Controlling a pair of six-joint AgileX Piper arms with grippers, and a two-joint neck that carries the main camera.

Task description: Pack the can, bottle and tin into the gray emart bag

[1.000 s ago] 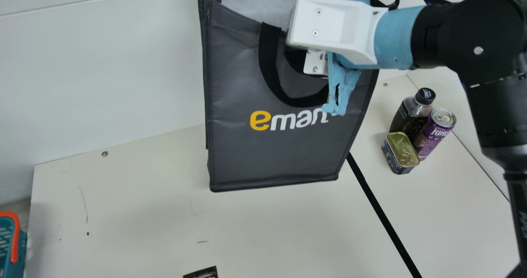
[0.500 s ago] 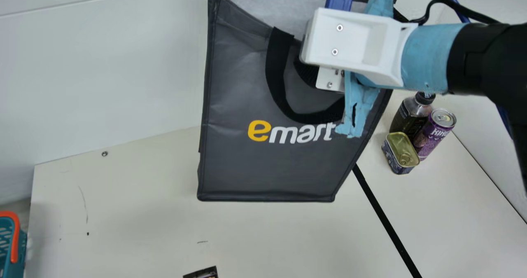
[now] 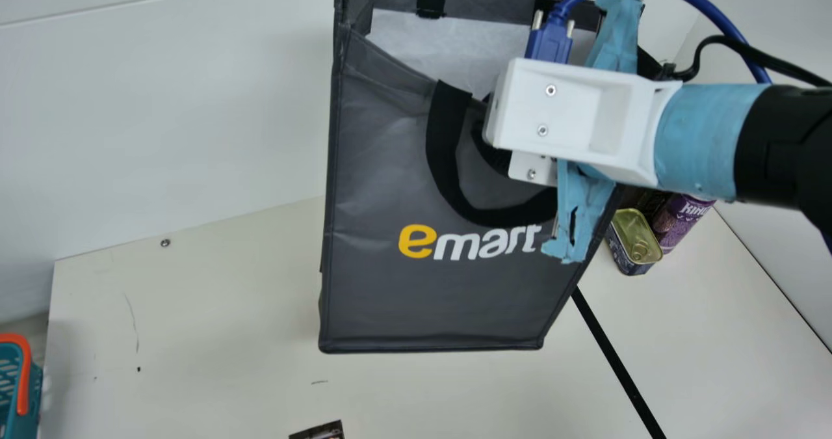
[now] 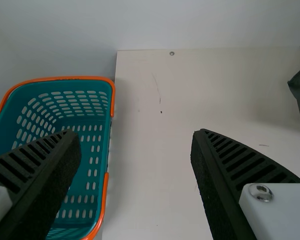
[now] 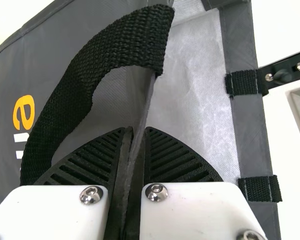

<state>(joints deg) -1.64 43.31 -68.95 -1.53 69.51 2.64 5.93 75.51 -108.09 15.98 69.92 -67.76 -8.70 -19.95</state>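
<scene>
Has open tabletop (image 3: 208,322) between basket (image 3: 24,380) and gray emart bag (image 3: 383,185), wall (image 3: 162,101) behind. Clamps bag edge in right jaws; holds left jaws apart.

1 each: bag (image 3: 442,296) | can (image 3: 680,222) | bottle (image 3: 650,203) | tin (image 3: 632,237) | basket (image 4: 65,78)

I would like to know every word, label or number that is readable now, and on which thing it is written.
"emart": on the front of the gray bag, yellow first letter, the rest white.
Purple can: pale letters, partly out of sight, no whole word I can quote.
Tin: side print too small to read.
Bottle: mostly covered, not readable.
Dark printed piece: cut off, not readable.
</scene>
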